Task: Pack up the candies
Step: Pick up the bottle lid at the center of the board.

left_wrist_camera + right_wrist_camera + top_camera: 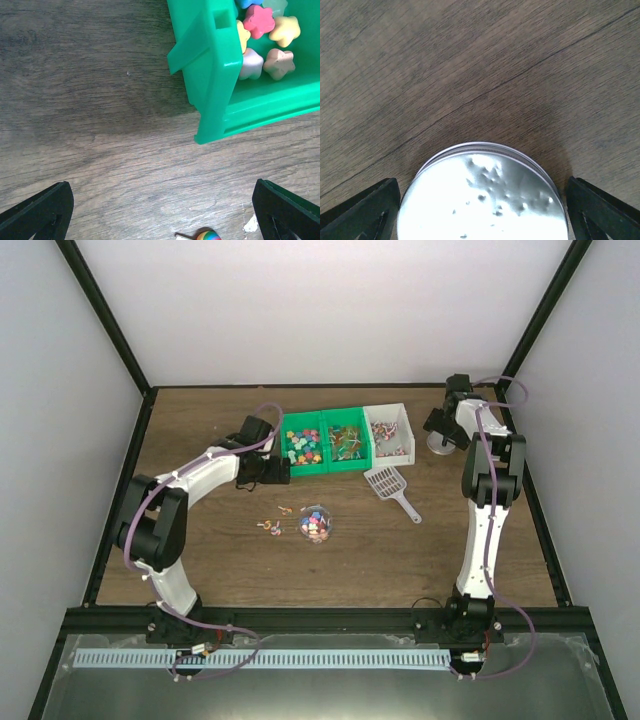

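Bin beside left pincer, metal lid inside right pincer; both wide, empty.

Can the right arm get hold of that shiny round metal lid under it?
Probably yes. The fingers of the right arm stand open on either side of the lid, with only bare wooden table around it and nothing in between. Whether they open wide enough is a close call.

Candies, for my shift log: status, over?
Left gripper open, empty, beside green bin. Right gripper open, straddling metal lid. Candies in bins and bowl, few loose. Nothing blocking.
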Available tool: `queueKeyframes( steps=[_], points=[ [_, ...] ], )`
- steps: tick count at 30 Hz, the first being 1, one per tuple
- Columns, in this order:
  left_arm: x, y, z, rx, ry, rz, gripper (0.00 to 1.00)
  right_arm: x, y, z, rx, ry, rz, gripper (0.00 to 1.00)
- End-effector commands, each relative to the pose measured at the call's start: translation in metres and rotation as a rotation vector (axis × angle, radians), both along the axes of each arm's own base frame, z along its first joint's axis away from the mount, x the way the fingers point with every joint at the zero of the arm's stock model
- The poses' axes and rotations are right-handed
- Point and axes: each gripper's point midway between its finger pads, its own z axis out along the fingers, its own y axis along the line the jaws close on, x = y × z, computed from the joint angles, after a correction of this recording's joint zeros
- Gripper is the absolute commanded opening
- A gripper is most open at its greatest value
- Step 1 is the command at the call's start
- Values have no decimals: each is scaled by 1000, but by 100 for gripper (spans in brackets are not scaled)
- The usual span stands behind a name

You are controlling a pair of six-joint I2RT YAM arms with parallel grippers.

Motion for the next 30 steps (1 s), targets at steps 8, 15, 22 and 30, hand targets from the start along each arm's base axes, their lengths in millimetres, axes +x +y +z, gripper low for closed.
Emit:
queueKeyframes(
  steps=[8,15,22,30],
  points=[
    [3,-4,-2,-8,5,-14,100,-16,10,-6,-51,67,48,100],
    [2,-4,-5,-8,7,-21,100,-23,16,-5,-86,92,68,100],
    [1,-5,-6,-9,10,-30,100,-28,18,-5,-85,103,60,97],
    [0,-6,-7,-14,15,-34,100,-33,21,-2,-79,101,49,90]
  ],
)
